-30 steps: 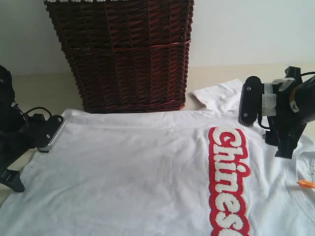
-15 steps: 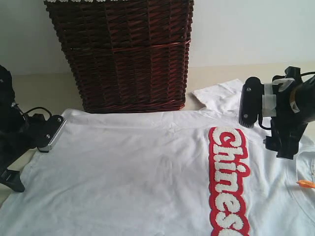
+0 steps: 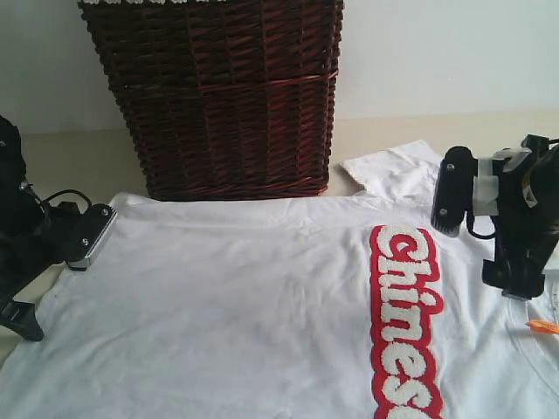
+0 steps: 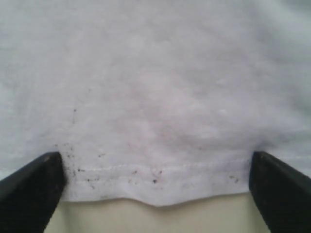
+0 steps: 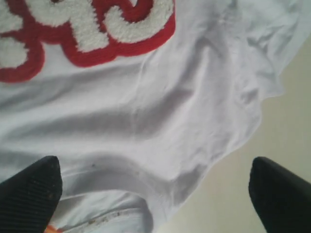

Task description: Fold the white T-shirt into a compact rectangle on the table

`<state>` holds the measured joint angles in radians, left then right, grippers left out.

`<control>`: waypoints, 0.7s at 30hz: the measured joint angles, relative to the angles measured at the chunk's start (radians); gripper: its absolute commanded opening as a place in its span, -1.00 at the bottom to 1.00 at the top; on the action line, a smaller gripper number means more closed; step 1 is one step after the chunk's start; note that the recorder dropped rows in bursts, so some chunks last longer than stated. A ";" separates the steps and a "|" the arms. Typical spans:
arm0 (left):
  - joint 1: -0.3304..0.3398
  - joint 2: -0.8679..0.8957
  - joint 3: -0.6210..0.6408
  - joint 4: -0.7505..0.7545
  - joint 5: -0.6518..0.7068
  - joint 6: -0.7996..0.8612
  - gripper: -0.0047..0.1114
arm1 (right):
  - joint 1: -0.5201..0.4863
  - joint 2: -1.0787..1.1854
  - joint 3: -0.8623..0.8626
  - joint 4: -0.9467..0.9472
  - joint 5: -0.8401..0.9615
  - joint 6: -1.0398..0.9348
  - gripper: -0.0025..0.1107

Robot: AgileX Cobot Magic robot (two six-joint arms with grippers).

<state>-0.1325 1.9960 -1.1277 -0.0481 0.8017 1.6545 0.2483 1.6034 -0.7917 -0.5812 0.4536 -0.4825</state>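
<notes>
Pale table [image 3: 79, 161], wicker basket [image 3: 227, 96] at far side. White T-shirt [image 3: 244, 305] spread flat, near. Left gripper [image 4: 155, 194] jaws wide, straddling hem [image 4: 155, 170], nothing gripped. Right gripper [image 5: 155, 194] jaws wide, empty, over shirt's right end. Cloth light, limp, likely slides; pinch edges, not middle.

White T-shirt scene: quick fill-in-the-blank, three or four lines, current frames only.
1. The white T-shirt lies spread on the table before a dark wicker ____.
2. Its fuzzy lettering sits on a ____ band.
3. The left gripper and right gripper both have jaws ____.
4. The neck tag is ____.
Missing: basket; red; open; orange.
</notes>
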 measured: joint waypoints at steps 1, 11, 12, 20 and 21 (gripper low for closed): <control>0.000 0.000 0.000 0.000 0.000 0.000 0.89 | -0.008 0.000 0.000 0.043 0.024 -0.033 0.86; 0.000 0.000 0.000 0.000 0.000 0.000 0.89 | -0.140 0.004 0.000 0.234 0.233 -0.406 0.86; 0.000 0.000 0.000 0.000 0.000 0.000 0.89 | -0.147 0.017 0.000 0.234 0.245 -0.428 0.86; 0.000 0.000 0.000 0.000 0.000 0.000 0.89 | -0.156 0.133 -0.002 0.202 0.250 -0.467 0.86; 0.000 0.000 0.000 0.000 0.000 0.000 0.89 | -0.163 0.141 -0.002 0.200 0.250 -0.469 0.86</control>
<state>-0.1325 1.9960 -1.1277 -0.0481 0.8017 1.6545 0.0848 1.7449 -0.7937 -0.3811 0.7039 -0.9513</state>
